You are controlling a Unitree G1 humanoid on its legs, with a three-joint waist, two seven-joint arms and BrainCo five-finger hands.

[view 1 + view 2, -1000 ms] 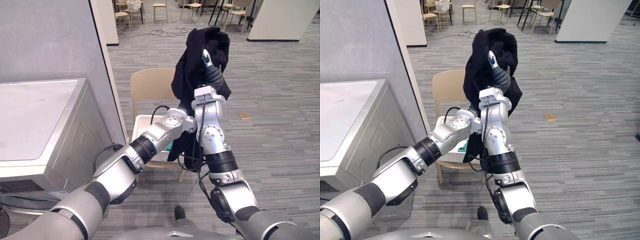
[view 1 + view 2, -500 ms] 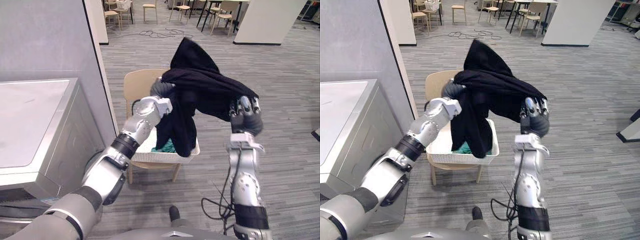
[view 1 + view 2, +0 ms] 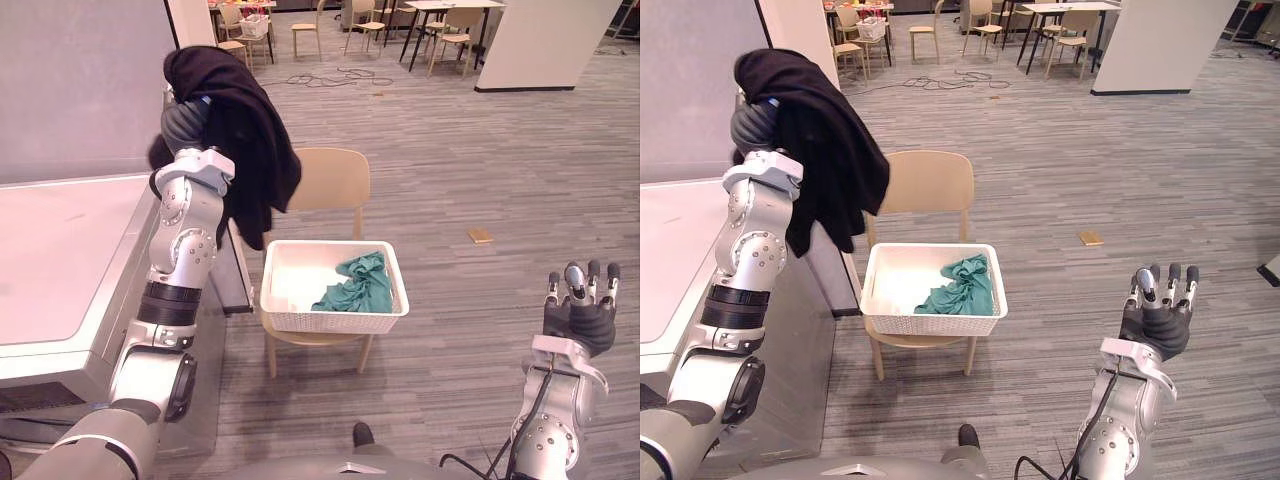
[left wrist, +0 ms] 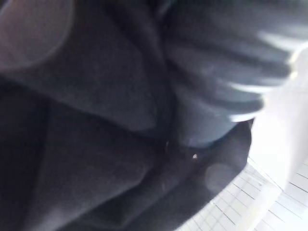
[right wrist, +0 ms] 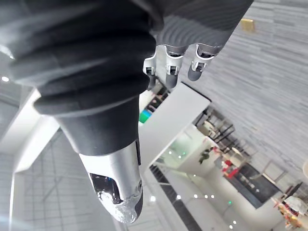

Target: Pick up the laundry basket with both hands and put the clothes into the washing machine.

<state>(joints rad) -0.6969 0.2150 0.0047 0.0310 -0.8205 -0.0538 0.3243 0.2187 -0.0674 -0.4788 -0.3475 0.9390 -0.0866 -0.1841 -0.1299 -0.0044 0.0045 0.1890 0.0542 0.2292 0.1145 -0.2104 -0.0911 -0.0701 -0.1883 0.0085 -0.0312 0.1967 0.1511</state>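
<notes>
The washing machine [image 3: 60,260] stands at 9 o'clock. At centre, a chair [image 3: 335,180] carries the white laundry basket [image 3: 335,318], a teal cloth [image 3: 355,285] inside. A black garment [image 3: 245,130] drapes over the left hand [image 3: 183,125] at 10 o'clock, which grips it. The right hand [image 3: 578,320], at 4 o'clock, is spread and empty.

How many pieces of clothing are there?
2: a black garment draped over the left hand, a green garment in the white basket. Others may hide beneath.

One basket [image 3: 335,322], one washing machine [image 3: 60,260], one black garment [image 3: 245,140], one teal garment [image 3: 355,285].
</notes>
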